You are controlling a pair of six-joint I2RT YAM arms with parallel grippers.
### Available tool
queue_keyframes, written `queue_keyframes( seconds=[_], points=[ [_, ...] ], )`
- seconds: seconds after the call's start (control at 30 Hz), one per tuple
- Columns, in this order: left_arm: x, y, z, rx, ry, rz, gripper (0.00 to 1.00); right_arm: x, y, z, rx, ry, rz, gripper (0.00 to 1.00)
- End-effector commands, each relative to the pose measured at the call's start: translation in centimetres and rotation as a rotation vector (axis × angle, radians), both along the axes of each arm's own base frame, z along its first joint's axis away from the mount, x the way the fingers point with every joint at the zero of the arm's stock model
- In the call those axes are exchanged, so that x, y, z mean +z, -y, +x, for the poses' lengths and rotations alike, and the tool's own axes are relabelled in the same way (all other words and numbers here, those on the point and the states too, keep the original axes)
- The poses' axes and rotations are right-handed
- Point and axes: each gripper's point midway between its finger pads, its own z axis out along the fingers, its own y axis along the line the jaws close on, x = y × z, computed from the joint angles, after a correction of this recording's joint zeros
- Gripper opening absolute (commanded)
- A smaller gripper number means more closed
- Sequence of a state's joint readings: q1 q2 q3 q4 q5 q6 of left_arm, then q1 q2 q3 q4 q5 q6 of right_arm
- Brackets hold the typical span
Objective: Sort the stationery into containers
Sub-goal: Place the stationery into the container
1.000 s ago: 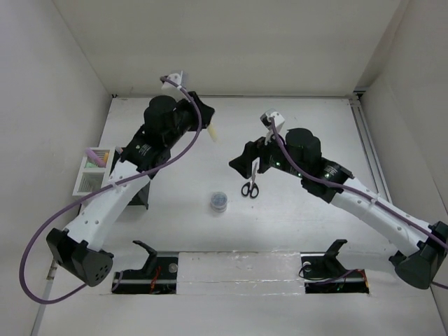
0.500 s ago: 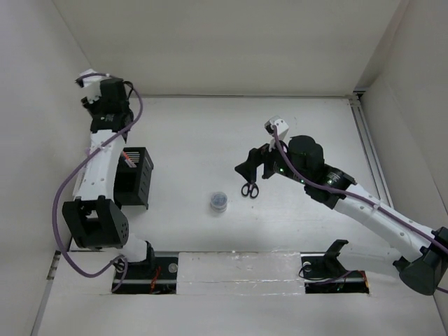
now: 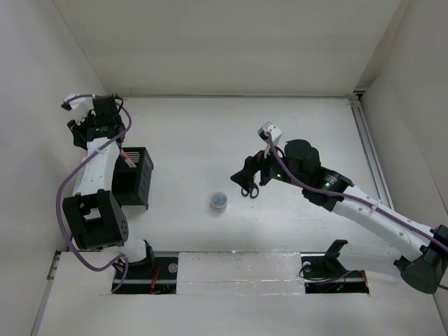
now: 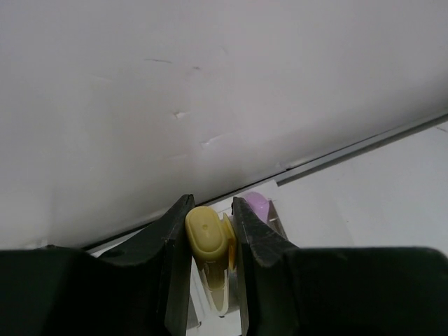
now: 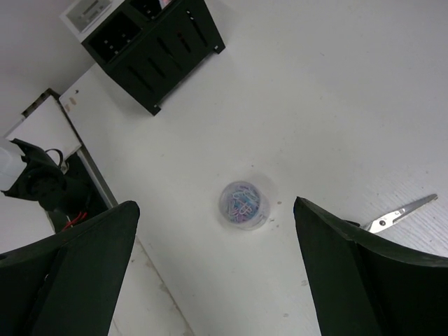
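Bare tabletop open around your right gripper, only tub and scissors below it, left gripper crowded against side wall, black pen holder near.

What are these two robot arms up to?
They are tidying desk items. The left gripper is shut on a yellow highlighter, up by the left wall near the black pen holder. The right gripper hangs open above the table, with the scissors and a small tub of clips lying loose below it.

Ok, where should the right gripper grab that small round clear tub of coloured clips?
The small round clear tub stands upright, alone on the white table, so I'd grip across its round side wall, coming straight down from above.
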State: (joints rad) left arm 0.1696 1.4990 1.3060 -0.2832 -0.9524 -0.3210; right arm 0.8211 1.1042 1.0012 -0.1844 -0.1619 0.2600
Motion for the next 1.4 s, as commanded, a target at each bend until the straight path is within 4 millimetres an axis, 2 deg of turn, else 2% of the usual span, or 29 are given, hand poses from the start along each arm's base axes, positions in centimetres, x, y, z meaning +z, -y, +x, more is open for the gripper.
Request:
queue_keyframes(
  seconds=[0.0,0.1,0.2,0.27,0.33,0.6,0.67,0.87,0.93,0.97,1.0,1.07,1.1,1.13,1.23,1.3,1.37],
  points=[
    [0.9,-0.8,-1.1,0.09,0.062,0.058,0.0,1.5,-0.8,-0.6,0.052,0.042,0.044,0.98],
    [1.7,-0.8,-1.4,0.086,0.086,0.067,0.0,1.2,-1.2,-0.8,0.061,0.035,0.038,0.98],
    [1.4,-0.9,-1.0,0.084,0.109,0.074,0.0,1.2,-1.2,-0.8,0.062,0.035,0.038,0.98],
    [0.3,-1.0,-0.6,0.084,0.085,0.071,0.0,1.2,-1.2,-0.8,0.062,0.035,0.038,0.98],
    [0.0,-1.0,0.1,0.09,0.082,0.061,0.0,0.8,-1.2,-0.6,0.053,0.031,0.03,0.98],
    [-0.5,-1.5,-0.4,0.156,0.084,0.079,0.0,0.6,-1.5,-0.3,0.053,0.023,0.022,0.98],
    [-2.0,-1.5,-0.4,0.168,0.039,0.073,0.0,0.6,-1.5,-0.3,0.053,0.023,0.022,0.98],
    [-2.3,-1.6,0.0,0.189,0.054,0.066,0.03,0.6,-1.5,-0.3,0.053,0.023,0.022,0.98],
    [-2.6,-1.5,-0.1,0.186,0.045,0.055,0.1,0.6,-1.5,-0.3,0.053,0.023,0.022,0.98],
    [-2.7,-1.4,0.0,0.179,0.046,0.049,0.28,0.6,-1.5,-0.3,0.053,0.023,0.022,0.98],
    [-2.9,-1.4,-0.1,0.182,0.045,0.045,0.38,0.6,-1.5,-0.3,0.053,0.023,0.022,0.98],
    [-2.3,-1.2,0.1,0.167,0.069,0.032,0.53,0.6,-1.5,-0.3,0.053,0.023,0.022,0.98],
    [-1.4,-0.8,0.1,0.157,0.094,0.034,0.81,0.6,-1.5,-0.3,0.053,0.023,0.022,0.98],
    [-0.7,-0.4,0.0,0.148,0.097,0.044,0.92,0.6,-1.5,-0.3,0.053,0.023,0.022,0.98],
    [1.8,0.5,-0.7,0.115,0.16,0.059,1.0,0.6,-1.5,-0.3,0.053,0.023,0.022,0.98],
    [2.6,0.9,-0.9,0.077,0.192,0.042,1.0,0.5,-1.4,-0.2,0.044,0.025,0.02,0.98],
    [4.4,1.5,-1.2,0.031,0.249,0.021,1.0,0.5,-1.4,-0.2,0.044,0.025,0.02,0.98]
  ],
)
